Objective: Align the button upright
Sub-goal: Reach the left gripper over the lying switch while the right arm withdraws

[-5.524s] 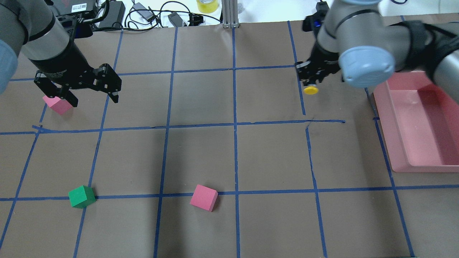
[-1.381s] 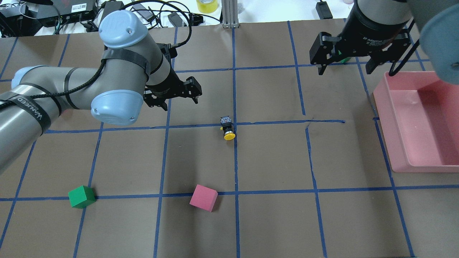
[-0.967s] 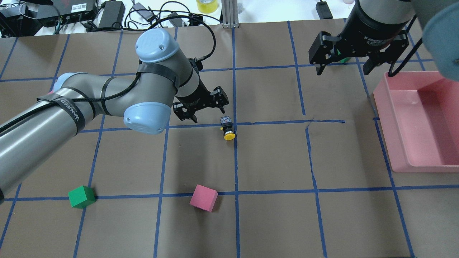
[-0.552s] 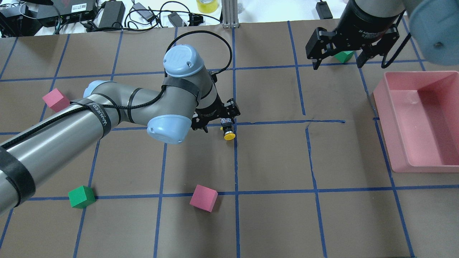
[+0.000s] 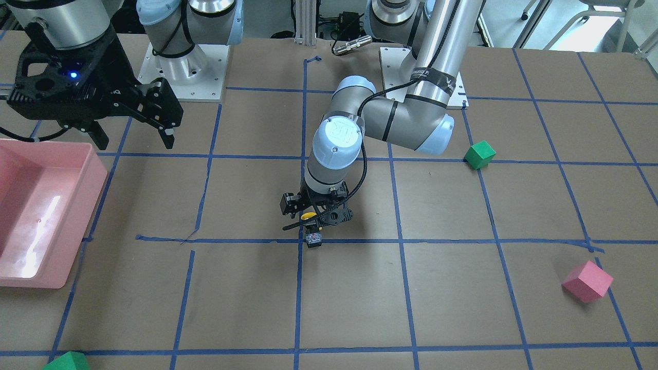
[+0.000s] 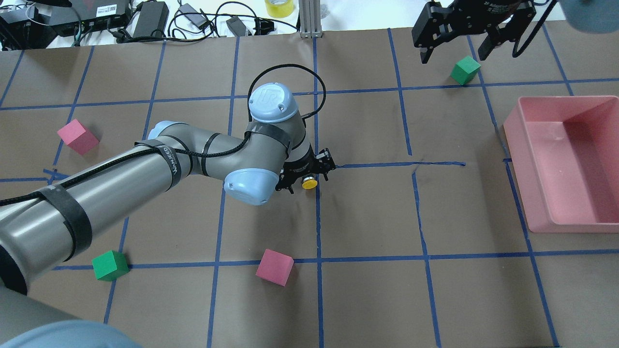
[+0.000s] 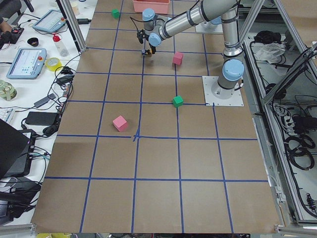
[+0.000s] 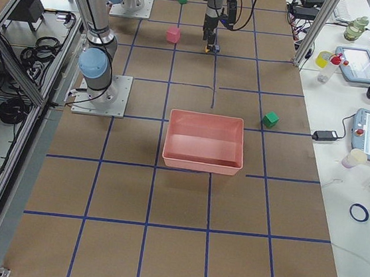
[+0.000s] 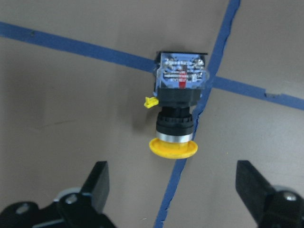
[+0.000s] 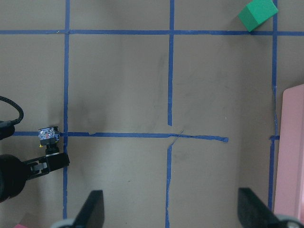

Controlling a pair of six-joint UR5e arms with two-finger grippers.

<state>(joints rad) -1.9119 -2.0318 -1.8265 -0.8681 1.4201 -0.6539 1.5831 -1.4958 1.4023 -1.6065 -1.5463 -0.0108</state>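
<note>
Two spread left fingers [image 9: 98,184] hang above the sideways-lying button [image 9: 178,112].

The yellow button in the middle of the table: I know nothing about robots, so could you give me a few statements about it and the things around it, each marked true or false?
1. The button stands upright with its yellow cap facing up. False: it lies on its side, across a crossing of blue tape.
2. The left gripper is open and is not gripping the button. True.
3. The right gripper is carrying a green cube. False: it is open and empty, and the green cube nearest to it sits on the table.
4. The pink bin has nothing in it. True.
</note>
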